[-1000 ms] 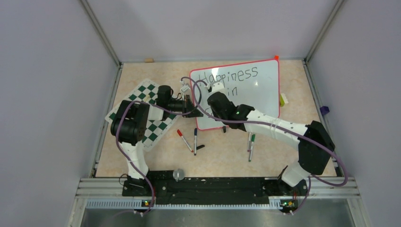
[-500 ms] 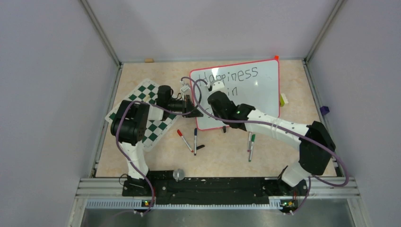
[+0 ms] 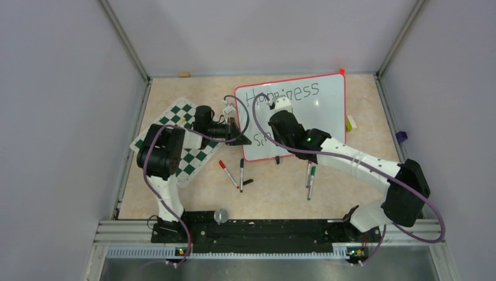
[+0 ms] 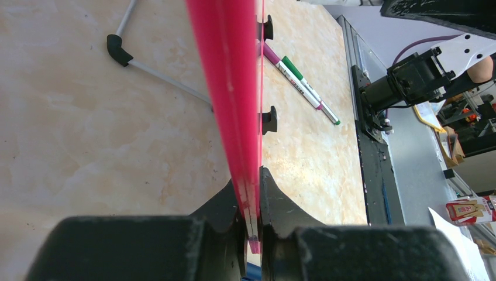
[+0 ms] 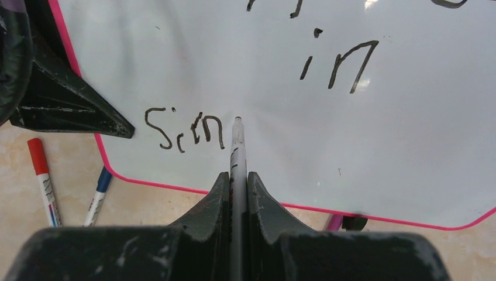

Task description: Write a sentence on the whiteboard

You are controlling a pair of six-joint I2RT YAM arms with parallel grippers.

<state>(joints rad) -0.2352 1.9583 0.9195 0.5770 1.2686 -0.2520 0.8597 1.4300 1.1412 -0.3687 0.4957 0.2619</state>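
Note:
The whiteboard (image 3: 319,108), white with a thin red frame, stands at a slant on the table and bears "Happiness", "in" (image 5: 339,64) and "Sim" (image 5: 184,132) in black. My left gripper (image 4: 250,199) is shut on the board's red left edge (image 4: 228,88); from above it sits at the lower left rim (image 3: 238,139). My right gripper (image 5: 237,175) is shut on a black marker (image 5: 237,152) whose tip rests just right of "Sim". In the top external view the right wrist (image 3: 285,124) covers the board's middle and part of "Happiness".
A green-and-white chess mat (image 3: 181,140) lies under the left arm. Loose markers lie in front of the board: red (image 3: 228,173), blue (image 3: 241,174) and green (image 3: 312,181). One of the board's black feet (image 4: 269,120) shows under its edge. Small objects (image 3: 350,123) sit by the right wall.
The right arm has shifted slightly to the right over the board, uncovering part of the written "Sim" at the lower left. The left gripper has kept its hold on the board's edge.

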